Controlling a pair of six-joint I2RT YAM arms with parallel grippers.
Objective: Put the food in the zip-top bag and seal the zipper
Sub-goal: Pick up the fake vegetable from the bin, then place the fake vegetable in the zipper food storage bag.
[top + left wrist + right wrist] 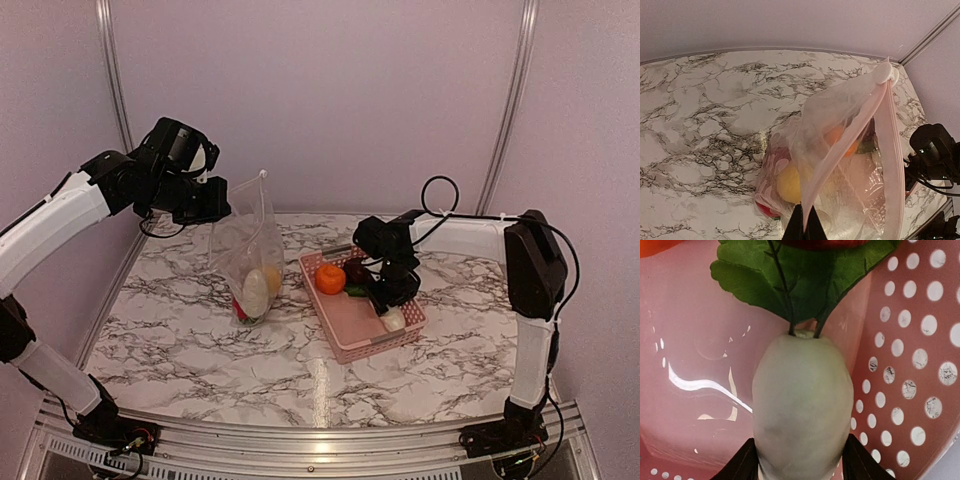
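Slipping is the big worry here. Down in the basket, the right gripper has its jaws spread, one on each side of the white radish. They look to be touching it, but I can't tell if they squeeze it yet. The radish is smooth and round, and the jaws sit at one end of it, so it could pop out when lifted. Then it would drop on the table or back in the basket. Its green leaves lie close by other food and might snag. The left gripper has its jaws pressed together on the top edge of the bag, holding it up beside the basket. The bag has a yellow ball and more food in it, so it may be heavy, and the thin edge could slide free. The mouth looks narrow too, so the radish might bump the zipper and not go in.
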